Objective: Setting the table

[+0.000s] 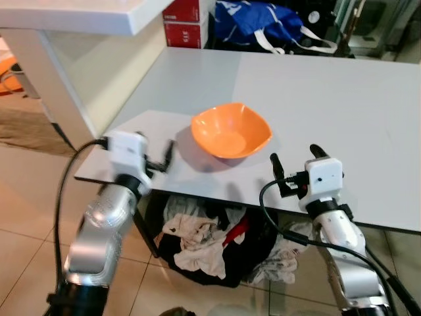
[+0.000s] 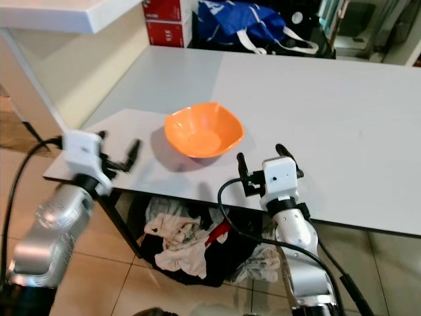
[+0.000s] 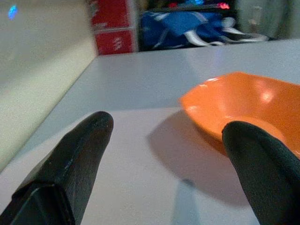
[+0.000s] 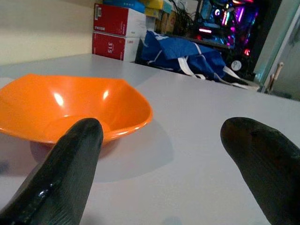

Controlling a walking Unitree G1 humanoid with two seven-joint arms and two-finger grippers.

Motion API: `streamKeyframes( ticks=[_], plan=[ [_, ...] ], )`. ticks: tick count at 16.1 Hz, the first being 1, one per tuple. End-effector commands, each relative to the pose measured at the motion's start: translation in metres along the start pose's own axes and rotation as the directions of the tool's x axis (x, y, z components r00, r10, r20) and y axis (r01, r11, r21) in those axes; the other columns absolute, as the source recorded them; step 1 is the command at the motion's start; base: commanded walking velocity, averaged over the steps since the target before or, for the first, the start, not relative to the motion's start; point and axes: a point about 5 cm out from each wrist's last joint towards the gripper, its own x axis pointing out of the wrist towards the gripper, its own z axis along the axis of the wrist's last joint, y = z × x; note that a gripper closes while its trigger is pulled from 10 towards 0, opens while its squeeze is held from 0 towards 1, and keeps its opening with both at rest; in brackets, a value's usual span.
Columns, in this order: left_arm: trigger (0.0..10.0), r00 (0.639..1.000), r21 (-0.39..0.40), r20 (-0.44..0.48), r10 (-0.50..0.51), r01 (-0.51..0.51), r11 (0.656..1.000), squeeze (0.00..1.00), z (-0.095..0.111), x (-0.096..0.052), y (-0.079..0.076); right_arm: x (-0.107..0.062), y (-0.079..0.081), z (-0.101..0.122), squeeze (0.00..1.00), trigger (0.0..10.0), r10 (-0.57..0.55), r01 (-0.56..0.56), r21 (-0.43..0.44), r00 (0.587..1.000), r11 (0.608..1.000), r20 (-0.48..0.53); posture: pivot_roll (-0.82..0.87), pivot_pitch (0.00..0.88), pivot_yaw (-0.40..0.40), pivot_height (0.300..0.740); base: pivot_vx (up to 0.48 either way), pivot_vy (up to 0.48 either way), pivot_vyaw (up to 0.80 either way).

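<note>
An orange bowl [image 1: 231,130] sits upright on the pale grey surface [image 1: 342,99], close to its near edge and roughly midway between the two arms. The left claw [image 1: 166,157] hovers low over the near left corner of the surface, just beside the bowl's left rim without touching it; its two black fingers [image 3: 77,157] are spread apart and grasp nothing, and in the left wrist view the bowl lies ahead, partly behind one fingertip. The right claw [image 1: 295,157] is held near the front edge of the surface, to the right of the bowl and apart from it, fingers likewise parted and empty; the right wrist view looks between them across the bare tabletop, with the bowl [image 4: 70,108] off to one side. At the far end of the surface a blue bag [image 1: 263,23] with white straps rests against it, with red boxes [image 1: 186,23] stacked next to the bag. A white counter [image 1: 85,16] stands to the left. Beneath the surface, on the tiled floor [image 1: 26,191], sits a dark basket [image 1: 210,240] heaped with crumpled cloths in white, black and red.
</note>
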Motion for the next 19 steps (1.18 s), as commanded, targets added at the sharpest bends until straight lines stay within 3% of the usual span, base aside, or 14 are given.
streamKeyframes(
  ticks=[1, 2, 3, 8, 12, 16, 19],
  plan=[
    [10.0, 0.998, 0.058, -0.031, -0.062, 0.064, 0.996, 0.00, -0.012, -0.002, -0.011, 0.001, -0.001, -0.004, 0.00, 10.0, -0.018, 0.018, -0.002, 1.000, 1.000, -0.006, -0.09, 0.000, 0.069, 0.740, 0.000, 0.000, 0.00],
    [10.0, 0.996, 0.073, -0.060, -0.065, 0.069, 0.995, 0.00, -0.024, -0.005, -0.013, 0.002, 0.000, -0.004, 0.00, 10.0, -0.025, 0.025, 0.007, 1.000, 1.000, -0.001, -0.10, 0.000, 0.078, 0.740, 0.000, 0.000, 0.00],
    [10.0, 0.990, -0.039, -0.113, -0.079, 0.075, 0.996, 0.00, -0.035, -0.006, -0.013, 0.006, 0.003, -0.007, 0.00, 10.0, -0.026, 0.026, 0.013, 0.999, 1.000, -0.021, -0.10, 0.000, 0.091, 0.740, 0.000, 0.000, -0.73],
    [10.0, 0.994, -0.088, -0.074, -0.076, 0.069, 0.994, 0.00, -0.027, -0.001, -0.010, 0.005, 0.002, -0.010, 0.00, 10.0, -0.029, 0.029, 0.007, 0.999, 1.000, -0.017, -0.10, 0.000, 0.094, 0.740, 0.000, 0.000, -0.56],
    [10.0, 0.999, -0.131, -0.024, -0.026, 0.023, 0.991, 0.00, -0.018, -0.002, -0.013, 0.010, 0.003, -0.009, 0.00, 10.0, -0.002, 0.002, -0.012, 1.000, 1.000, -0.001, -0.08, 0.000, 0.066, 0.740, 0.000, 0.000, 0.00],
    [10.0, 1.000, -0.105, -0.005, -0.028, 0.027, 0.994, 0.00, -0.014, -0.004, -0.016, 0.011, 0.005, -0.009, 0.00, 10.0, 0.011, -0.011, -0.013, 1.000, 1.000, 0.004, -0.08, 0.000, 0.059, 0.740, 0.000, 0.000, 0.00],
    [10.0, 0.999, -0.125, 0.003, -0.033, 0.034, 0.992, 0.00, -0.010, -0.002, -0.015, 0.013, 0.006, -0.010, 0.00, 10.0, 0.017, -0.017, -0.015, 1.000, 1.000, -0.007, -0.08, 0.000, 0.054, 0.740, 0.000, 0.439, -0.26]
  ],
)
